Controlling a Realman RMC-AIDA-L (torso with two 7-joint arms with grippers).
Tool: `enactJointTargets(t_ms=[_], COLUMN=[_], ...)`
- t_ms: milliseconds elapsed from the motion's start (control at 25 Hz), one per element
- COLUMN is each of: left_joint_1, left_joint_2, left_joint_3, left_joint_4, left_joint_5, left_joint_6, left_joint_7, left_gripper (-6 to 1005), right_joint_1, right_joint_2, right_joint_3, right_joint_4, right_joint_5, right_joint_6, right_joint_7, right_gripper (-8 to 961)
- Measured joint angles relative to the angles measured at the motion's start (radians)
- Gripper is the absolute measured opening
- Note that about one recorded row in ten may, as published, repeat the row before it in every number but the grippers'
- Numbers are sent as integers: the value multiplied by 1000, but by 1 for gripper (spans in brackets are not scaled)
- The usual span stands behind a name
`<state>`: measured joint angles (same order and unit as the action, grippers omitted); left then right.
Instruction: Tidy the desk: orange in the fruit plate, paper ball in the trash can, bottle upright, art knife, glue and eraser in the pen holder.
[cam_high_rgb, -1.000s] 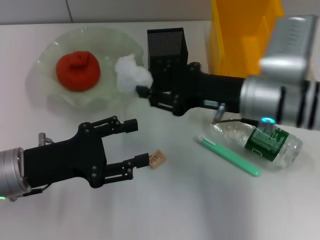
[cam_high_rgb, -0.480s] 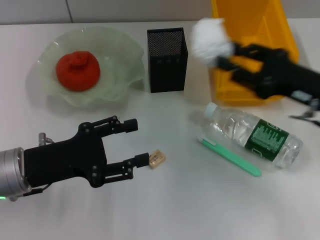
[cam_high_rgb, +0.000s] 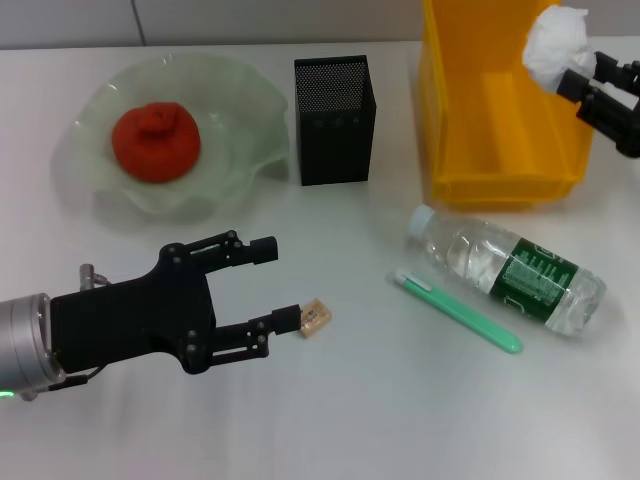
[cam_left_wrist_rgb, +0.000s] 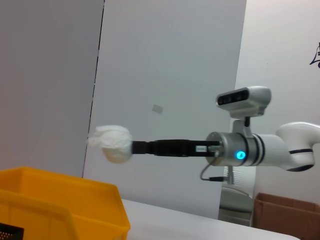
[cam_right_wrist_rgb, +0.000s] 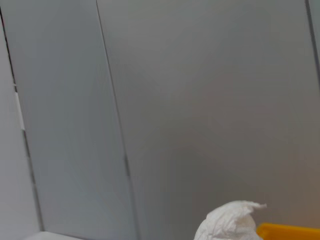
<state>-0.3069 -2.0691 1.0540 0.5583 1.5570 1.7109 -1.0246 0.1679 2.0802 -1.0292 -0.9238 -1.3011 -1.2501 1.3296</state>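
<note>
Progress check. Done, as far as visible: the orange (cam_high_rgb: 155, 142) sits inside the fruit plate (cam_high_rgb: 248, 100) at the upper left of the head view. In hand: the paper ball (cam_high_rgb: 556, 43), clamped at the tips of the right gripper (cam_high_rgb: 583, 85) at the upper right of the frame, held above the right rim of the trash can (cam_high_rgb: 500, 100); the left wrist view shows the ball (cam_left_wrist_rgb: 112, 143) well clear above the yellow bin's wall, so it is not yet dropped in. Judged next: release over the bin's opening; the ball appears to sit near the rim rather than over the centre, so a drop here might catch the edge. Left to do: the bottle (cam_high_rgb: 510, 270) lies on its side at the right centre of the desk (cam_high_rgb: 380, 400), cap pointing toward the upper left. The eraser (cam_high_rgb: 313, 317) lies on the desk at lower centre, just beside the lower fingertip of the left gripper (cam_high_rgb: 274, 285), whose fingers stand apart and hold nothing. The pen holder (cam_high_rgb: 335, 120) stands upright at upper centre between plate and bin; its contents cannot be made out. A green stick-like tool (cam_high_rgb: 458, 311), possibly the art knife, lies just beside the bottle. No glue identified. Paper ball: white, crumpled, irregular, smaller than the orange.
</note>
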Motion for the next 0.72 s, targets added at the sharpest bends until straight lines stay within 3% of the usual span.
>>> enactJointTargets(t_ms=[240,720], left_joint_1=[0,1], left_joint_2=[0,0], left_joint_3=[0,-1], left_joint_4=[-1,-17], left_joint_5=[0,0], left_joint_6=[-1,-3], left_joint_7=[0,0], left_gripper=[743,743], right_joint_1=[75,148], right_joint_2=[2,3], right_joint_3=[0,1], right_joint_4=[22,90], right_joint_5=[-22,-81], right_joint_6=[171,229], right_joint_7=[-3,-6], right_gripper=[464,484])
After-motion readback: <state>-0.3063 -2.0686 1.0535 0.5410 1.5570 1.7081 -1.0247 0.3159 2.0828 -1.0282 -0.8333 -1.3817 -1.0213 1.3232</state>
